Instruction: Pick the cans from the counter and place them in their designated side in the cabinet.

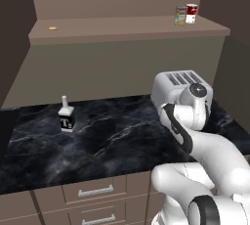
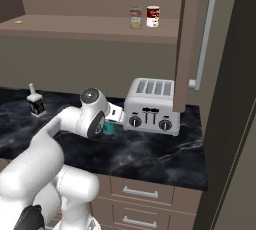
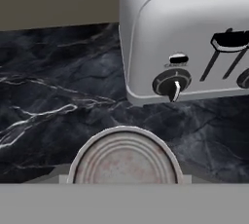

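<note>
The teal-blue can [image 2: 109, 128] stands upright on the black, white-veined counter [image 2: 150, 154], just at the toaster's front left corner, and from the hand view its ribbed silver lid [image 3: 125, 159] sits at six o'clock, round and facing up at us. Up at twelve o'clock in the brown cabinet [image 1: 122, 4], the beige-yellow can [image 1: 180, 15] with its red and green label stands upright on the shelf board [image 1: 122, 27], toward the right end. From the right base view that can [image 2: 135, 17] sits at about one o'clock above the teal one, well apart from it.
</note>
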### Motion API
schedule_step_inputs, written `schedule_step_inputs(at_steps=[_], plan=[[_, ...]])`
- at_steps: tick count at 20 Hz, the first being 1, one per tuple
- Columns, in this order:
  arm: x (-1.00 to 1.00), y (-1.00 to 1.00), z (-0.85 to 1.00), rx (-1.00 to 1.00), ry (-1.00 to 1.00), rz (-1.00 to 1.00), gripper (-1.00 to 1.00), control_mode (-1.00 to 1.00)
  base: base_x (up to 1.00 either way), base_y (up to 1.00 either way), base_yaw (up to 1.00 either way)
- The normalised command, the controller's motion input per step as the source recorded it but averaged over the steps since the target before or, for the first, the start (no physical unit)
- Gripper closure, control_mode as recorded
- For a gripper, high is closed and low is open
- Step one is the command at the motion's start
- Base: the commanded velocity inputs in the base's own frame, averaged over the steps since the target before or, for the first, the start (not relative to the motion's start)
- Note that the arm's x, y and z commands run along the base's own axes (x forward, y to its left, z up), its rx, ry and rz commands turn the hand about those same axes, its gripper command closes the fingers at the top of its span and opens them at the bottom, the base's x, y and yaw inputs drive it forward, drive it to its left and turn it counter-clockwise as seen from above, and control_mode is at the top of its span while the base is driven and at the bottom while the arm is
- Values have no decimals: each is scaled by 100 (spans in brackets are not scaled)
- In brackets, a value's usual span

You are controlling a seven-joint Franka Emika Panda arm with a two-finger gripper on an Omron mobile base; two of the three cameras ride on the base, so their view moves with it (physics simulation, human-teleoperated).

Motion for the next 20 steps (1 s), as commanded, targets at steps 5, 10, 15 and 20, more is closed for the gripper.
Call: schedule_step_inputs(at_steps=[5,10,15,20], plan=[[-25,-4,58,-3,0,0,100,-100,0,0,0],[-15,-2,59,-1,0,0,100,-100,0,0,0],[-9,-1,56,0,0,0,100,-100,0,0,0],[-8,-3,56,0,0,0,100,-100,0,0,0]])
